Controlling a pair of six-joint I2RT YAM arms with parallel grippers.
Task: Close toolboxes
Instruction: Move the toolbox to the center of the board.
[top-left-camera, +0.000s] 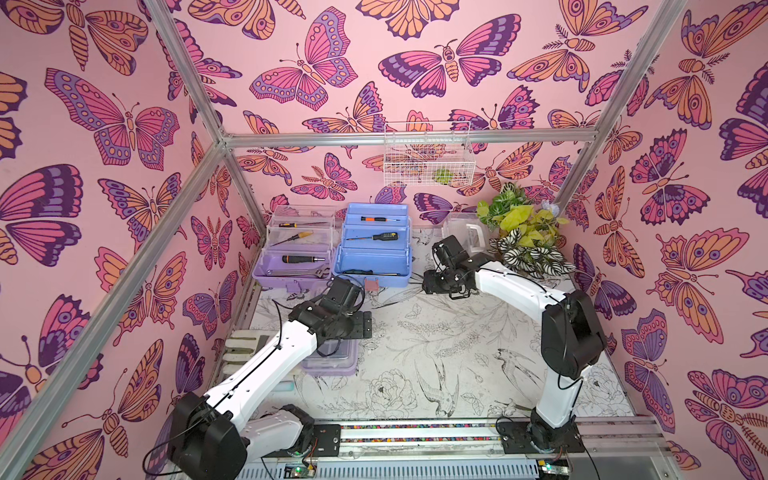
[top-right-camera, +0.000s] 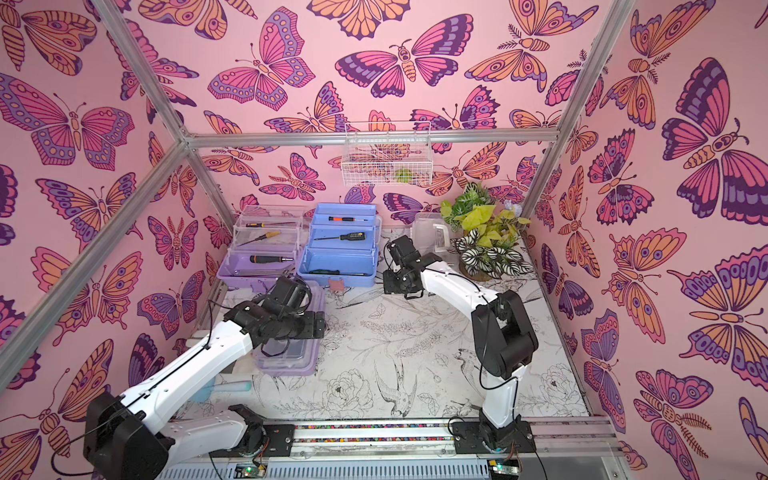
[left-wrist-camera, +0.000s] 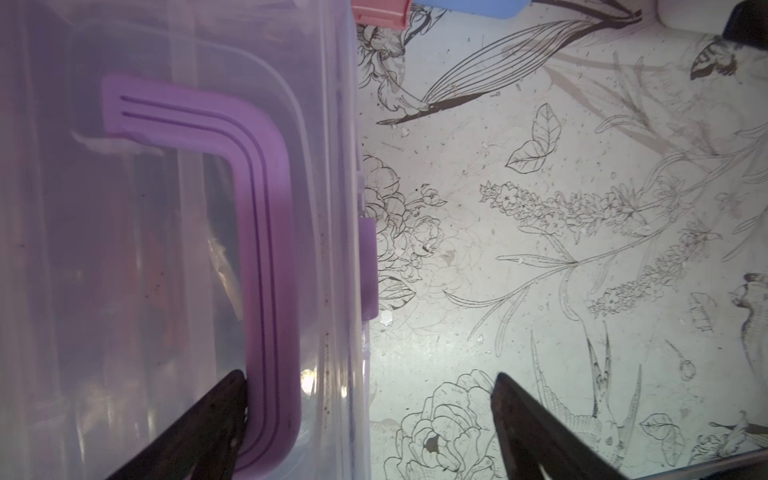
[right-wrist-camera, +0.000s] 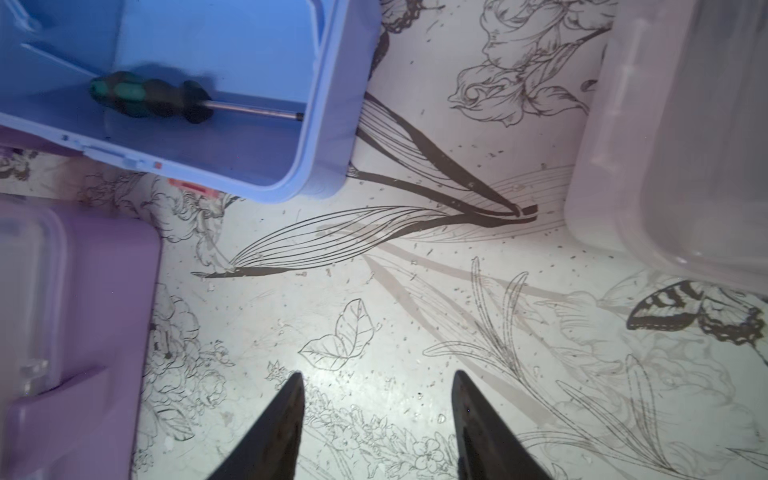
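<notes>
At the bench's (top-left-camera: 436, 353) near left, the near lilac box (top-right-camera: 291, 361) lies lid-down with its handle (left-wrist-camera: 266, 249) folded flat. The left pincer (left-wrist-camera: 369, 374) gapes wide over it, one finger beside the handle, gripping nothing — this box seems done, or wants only latching. Farther on, the far lilac box (top-left-camera: 291, 266) and blue box (top-left-camera: 374, 257) stand open, trays (top-left-camera: 299, 237) stepped back, screwdrivers (top-left-camera: 380, 237) inside — likely next, folded down squarely. The right pincer (right-wrist-camera: 377, 373) hangs part-open and empty between the blue box and the white box (top-left-camera: 461, 232).

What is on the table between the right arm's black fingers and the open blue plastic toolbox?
Nothing. Only bare flower-printed tabletop separates the right arm's fingers from the open blue plastic toolbox, as the right wrist view shows.
</notes>
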